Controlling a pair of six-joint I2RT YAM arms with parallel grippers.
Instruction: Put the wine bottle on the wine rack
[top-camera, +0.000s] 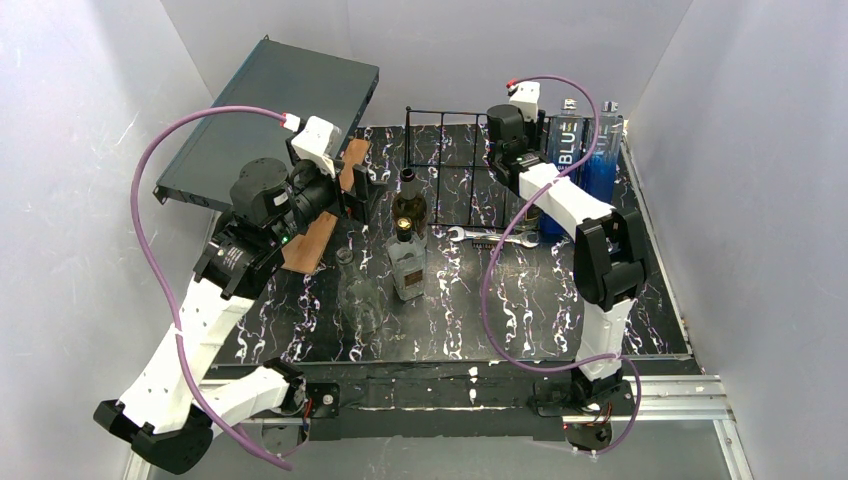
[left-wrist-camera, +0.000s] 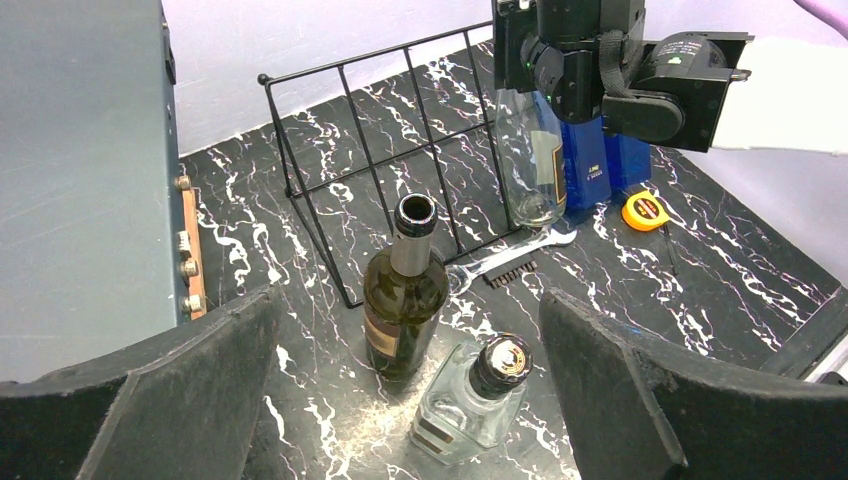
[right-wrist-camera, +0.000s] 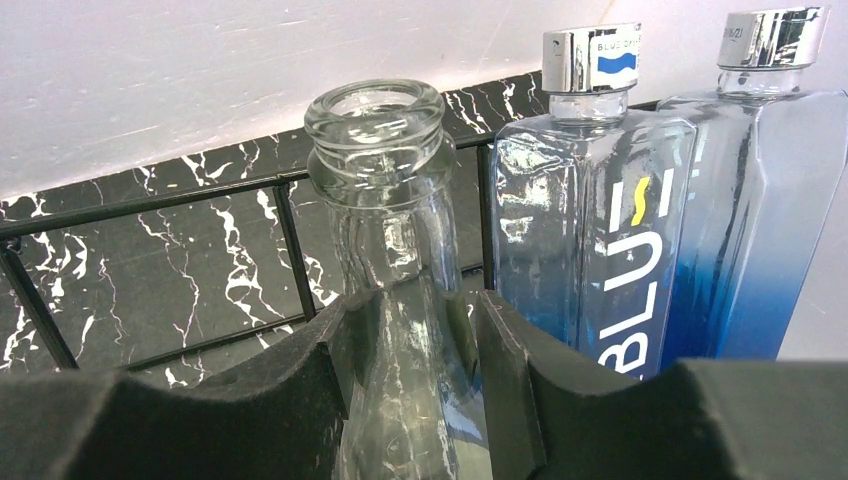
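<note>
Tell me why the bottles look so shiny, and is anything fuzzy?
Right wrist: light glints on the silver cap and streaks the clear glass bottle, both sharp; left wrist: the left gripper's fingers are soft dark blurs, the dark wine bottle crisp; top external: the white walls glow pale, detail a bit grainy.

Light is bright, even and diffuse off the white walls (top-camera: 90, 150). I get only faint, soft shadows on the black tabletop (top-camera: 520, 300). Overhead view is soft and low on detail. Left wrist view: fingers (left-wrist-camera: 160, 410) of the left tool (left-wrist-camera: 408, 310) are dark and blurred up close, and the rest is fairly sharp. Right wrist view: pads (right-wrist-camera: 200, 420) of the right tool (right-wrist-camera: 412, 310) are near black. There's glare on the chrome caps (right-wrist-camera: 592, 55), streaky highlights on the clear bottle (right-wrist-camera: 385, 200), and the wall behind is almost blown out.
</note>
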